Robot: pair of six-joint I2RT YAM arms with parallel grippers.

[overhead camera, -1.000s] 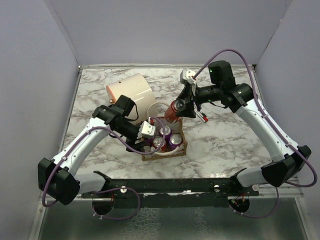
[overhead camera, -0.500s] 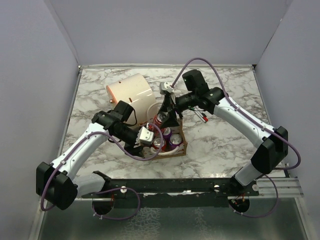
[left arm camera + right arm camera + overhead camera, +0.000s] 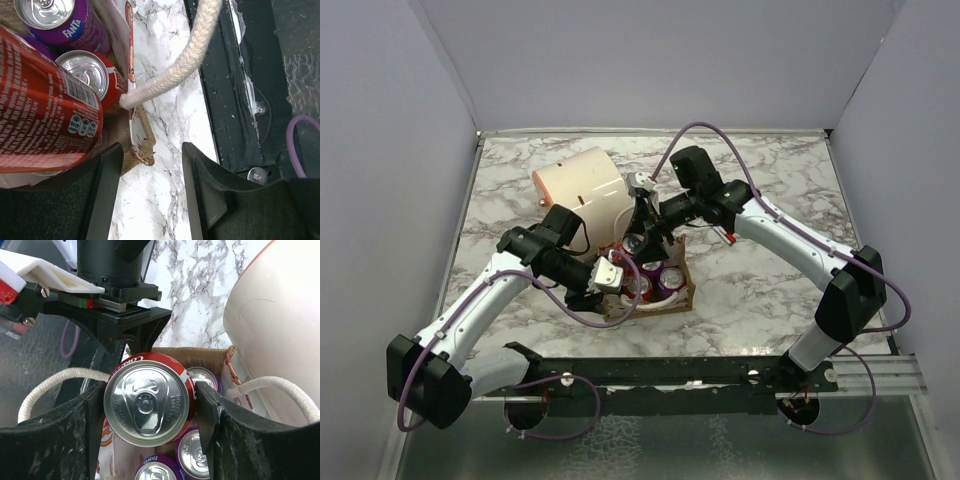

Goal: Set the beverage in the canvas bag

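The canvas bag (image 3: 686, 291) stands open mid-table, tan inside, with several purple and red cans in it. My right gripper (image 3: 640, 236) is shut on a red cola can (image 3: 147, 401), upright, held over the bag's far-left part, just above the purple cans (image 3: 198, 456). The red can also shows in the left wrist view (image 3: 40, 117). My left gripper (image 3: 151, 152) is open at the bag's near-left corner (image 3: 141, 154), with nothing between its fingers (image 3: 106, 190). It also shows in the top view (image 3: 604, 279). A white rope handle (image 3: 175, 65) droops over the bag's side.
A large cream cylinder (image 3: 582, 186) lies on its side just behind and left of the bag, close to my right gripper. It also shows in the right wrist view (image 3: 280, 325). A small red-and-white item (image 3: 727, 236) lies right of the bag. The black frame rail (image 3: 660, 372) runs along the near edge.
My right gripper has carried the red can left and down, from right of the bag to over its opening. My left gripper shifted slightly at the bag's left side.
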